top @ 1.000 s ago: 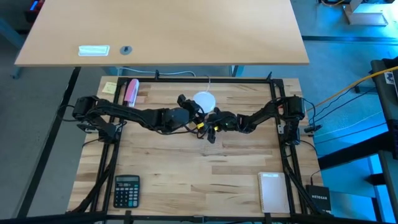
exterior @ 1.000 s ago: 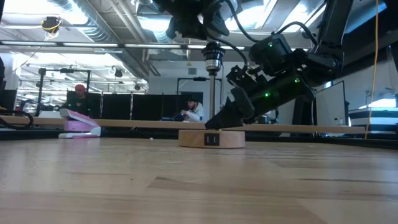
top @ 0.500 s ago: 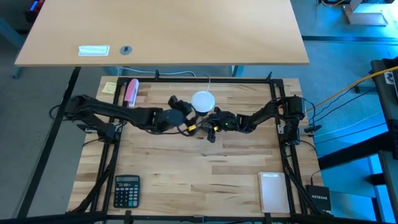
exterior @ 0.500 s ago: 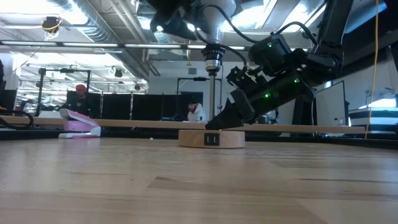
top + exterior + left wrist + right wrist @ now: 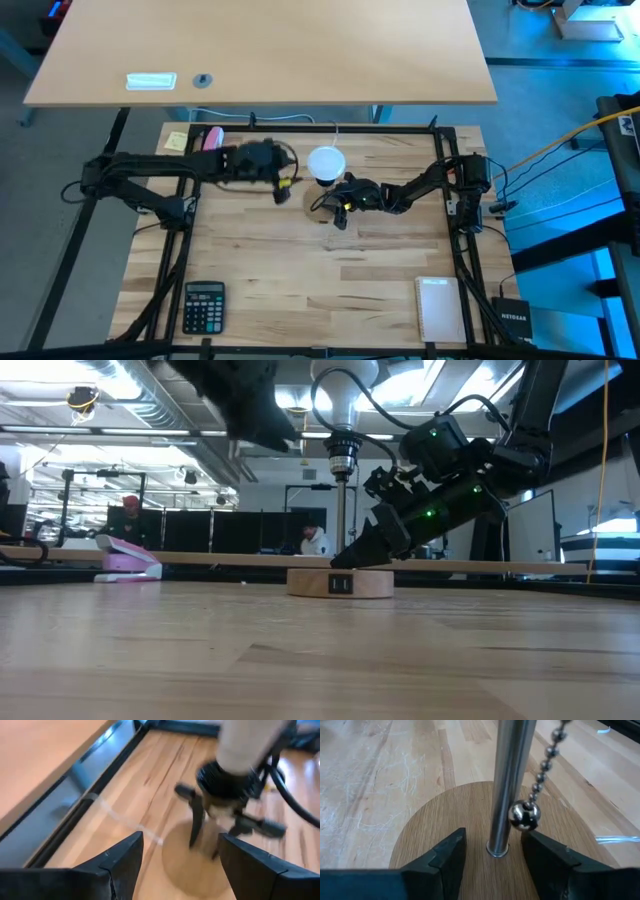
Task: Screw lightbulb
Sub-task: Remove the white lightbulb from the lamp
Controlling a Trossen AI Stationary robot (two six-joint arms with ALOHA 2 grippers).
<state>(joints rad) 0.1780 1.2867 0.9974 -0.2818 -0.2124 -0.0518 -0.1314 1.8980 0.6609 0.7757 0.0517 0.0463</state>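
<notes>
At the near left of the table [image 5: 330,270] lies a black calculator [image 5: 203,305]; its key markings are too small to read. At the far left corner sit a yellow sticky note [image 5: 176,141], whose writing cannot be made out, and a pink object [image 5: 211,137] partly under the left arm.

The left gripper [image 5: 283,183] hangs above the table just left of the lamp, apart from it. Its wrist view shows the two dark fingers [image 5: 125,862] spread wide with nothing between them.

In the middle, towards the far edge, stands a small lamp: a round wooden base [image 5: 340,582] with a small dark label [image 5: 341,583] on its front that cannot be read, a thin metal pole [image 5: 507,780] rising from it, and a ball chain [image 5: 540,775] ending in a metal ball beside the pole. The lightbulb [image 5: 326,162] sits at the top of the pole, globe upward, its silvery screw base [image 5: 342,455] pointing down into the fitting.

The right gripper [image 5: 340,212] is low at the base of the lamp. Its fingers [image 5: 447,855] stand part-way apart on either side of the pole, just over the wooden base, with a small gap to the metal on both sides; whether they touch the wood cannot be told.

At the near right lies a pale flat box [image 5: 438,305]. Right of the table, a small black device [image 5: 512,322] bears the white word NETGEAR.
</notes>
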